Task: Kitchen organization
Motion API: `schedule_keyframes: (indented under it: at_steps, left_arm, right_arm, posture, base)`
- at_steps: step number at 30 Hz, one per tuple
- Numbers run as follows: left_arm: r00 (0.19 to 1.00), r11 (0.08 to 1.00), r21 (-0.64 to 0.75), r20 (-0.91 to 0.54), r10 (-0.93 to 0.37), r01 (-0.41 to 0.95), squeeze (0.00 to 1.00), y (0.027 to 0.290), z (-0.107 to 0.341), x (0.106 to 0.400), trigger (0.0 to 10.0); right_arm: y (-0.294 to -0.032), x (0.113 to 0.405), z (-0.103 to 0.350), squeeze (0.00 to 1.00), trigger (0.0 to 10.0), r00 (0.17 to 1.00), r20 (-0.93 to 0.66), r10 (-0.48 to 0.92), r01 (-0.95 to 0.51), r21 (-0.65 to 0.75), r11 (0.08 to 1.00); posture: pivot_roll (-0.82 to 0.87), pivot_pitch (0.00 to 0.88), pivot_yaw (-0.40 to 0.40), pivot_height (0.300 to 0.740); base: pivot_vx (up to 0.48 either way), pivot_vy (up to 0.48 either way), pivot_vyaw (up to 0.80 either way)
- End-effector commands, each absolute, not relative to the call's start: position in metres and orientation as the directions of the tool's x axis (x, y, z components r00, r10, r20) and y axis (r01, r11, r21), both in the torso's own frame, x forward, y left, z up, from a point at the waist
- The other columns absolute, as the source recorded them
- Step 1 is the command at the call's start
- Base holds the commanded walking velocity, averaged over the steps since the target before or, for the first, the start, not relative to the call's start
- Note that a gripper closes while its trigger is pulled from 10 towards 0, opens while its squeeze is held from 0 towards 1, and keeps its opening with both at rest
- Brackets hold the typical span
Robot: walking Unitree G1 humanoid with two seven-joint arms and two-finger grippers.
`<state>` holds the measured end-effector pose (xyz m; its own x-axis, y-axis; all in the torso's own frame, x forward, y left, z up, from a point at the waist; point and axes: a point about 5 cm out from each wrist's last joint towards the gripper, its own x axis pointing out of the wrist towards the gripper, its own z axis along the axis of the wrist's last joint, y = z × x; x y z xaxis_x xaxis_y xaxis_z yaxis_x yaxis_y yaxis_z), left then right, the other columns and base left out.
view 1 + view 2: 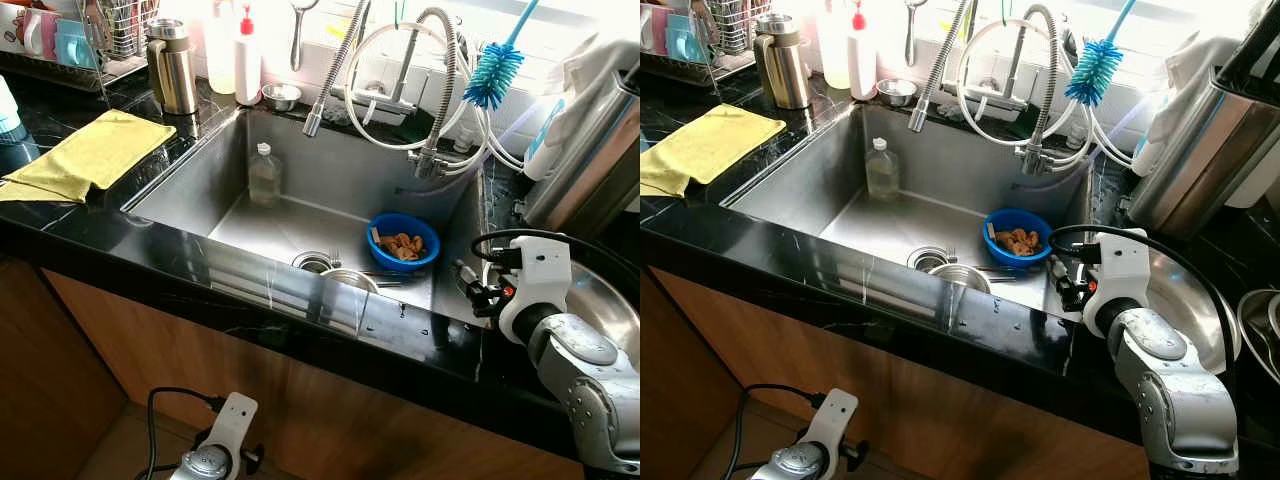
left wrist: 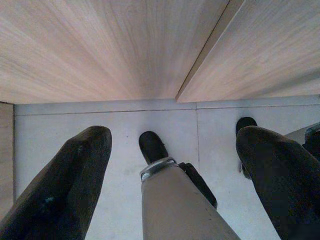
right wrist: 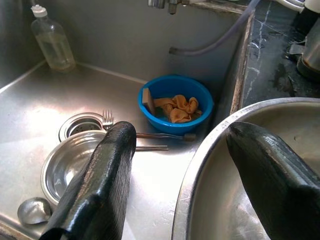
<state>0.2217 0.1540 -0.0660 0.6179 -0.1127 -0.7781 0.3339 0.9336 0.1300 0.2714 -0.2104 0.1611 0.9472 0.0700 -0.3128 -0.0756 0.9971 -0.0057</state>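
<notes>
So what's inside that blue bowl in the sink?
The blue bowl holds a crumpled orange-brown cloth and a small sponge-like block leaning against its wall. Whatever lies beneath the cloth is covered.

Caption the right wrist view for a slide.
Open right gripper straddles a large steel bowl's rim, above a sink holding a blue bowl.

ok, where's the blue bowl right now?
In the head views the blue bowl sits inside the sink at its right rear corner, beside the drain, with cutlery lying just in front of it.
</notes>
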Motion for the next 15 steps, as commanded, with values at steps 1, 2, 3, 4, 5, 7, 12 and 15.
schedule_keyframes:
  at_steps: [1, 2, 3, 4, 5, 7, 12, 15]
  left_arm:
    - [0.615, 0.934, 0.117, -0.779, -0.124, 0.337, 0.00, 0.150, -0.065, 0.224, 10.0]
    - [0.615, 0.934, 0.117, -0.779, -0.124, 0.337, 0.00, 0.150, -0.065, 0.224, 10.0]
    - [0.615, 0.934, 0.117, -0.779, -0.124, 0.337, 0.00, 0.150, -0.065, 0.224, 10.0]
    - [0.614, 0.934, 0.117, -0.780, -0.123, 0.336, 0.00, 0.151, -0.065, 0.224, 10.0]
    - [0.614, 0.935, 0.117, -0.780, -0.123, 0.336, 0.00, 0.151, -0.065, 0.224, 10.0]
    - [0.613, 0.935, 0.117, -0.780, -0.122, 0.334, 0.00, 0.151, -0.065, 0.223, 10.0]
    - [0.615, 0.937, 0.117, -0.780, -0.119, 0.329, 0.00, 0.151, -0.065, 0.223, 10.0]
    - [0.615, 0.938, 0.116, -0.779, -0.118, 0.327, 0.00, 0.151, -0.066, 0.223, 10.0]
  right_arm:
    - [-0.214, 0.269, 0.150, 0.00, 10.0, 0.928, -0.370, 0.049, -0.049, 0.009, 0.999]
    - [-0.214, 0.269, 0.150, 0.00, 10.0, 0.928, -0.370, 0.049, -0.049, 0.009, 0.999]
    - [-0.214, 0.269, 0.149, 0.00, 10.0, 0.927, -0.372, 0.049, -0.049, 0.009, 0.999]
    - [-0.213, 0.269, 0.148, 0.00, 10.0, 0.925, -0.377, 0.047, -0.047, 0.009, 0.999]
    - [-0.212, 0.269, 0.147, 0.00, 10.0, 0.925, -0.378, 0.046, -0.047, 0.008, 0.999]
    - [-0.211, 0.270, 0.147, 0.00, 10.0, 0.924, -0.379, 0.046, -0.047, 0.007, 0.999]
    - [-0.203, 0.273, 0.152, 0.00, 10.0, 0.930, -0.361, 0.067, -0.069, 0.006, 0.998]
    - [-0.202, 0.274, 0.154, 0.00, 10.0, 0.933, -0.352, 0.069, -0.071, 0.006, 0.997]
  posture:
    - [0.10, 0.067, -0.139, 0.740]
    - [0.10, 0.067, -0.139, 0.740]
    - [0.10, 0.068, -0.139, 0.740]
    - [0.11, 0.066, -0.141, 0.740]
    - [0.11, 0.065, -0.141, 0.740]
    - [0.11, 0.064, -0.142, 0.740]
    - [0.11, 0.059, -0.143, 0.740]
    - [0.11, 0.056, -0.144, 0.740]
  base:
    - [0.000, 0.000, 0.00]
    - [0.000, 0.000, 0.00]
    - [0.000, 0.000, 0.00]
    - [0.000, 0.000, 0.00]
    - [0.000, 0.000, 0.00]
    - [0.000, 0.000, 0.00]
    - [0.000, 0.000, 0.00]
    - [0.000, 0.000, 0.00]
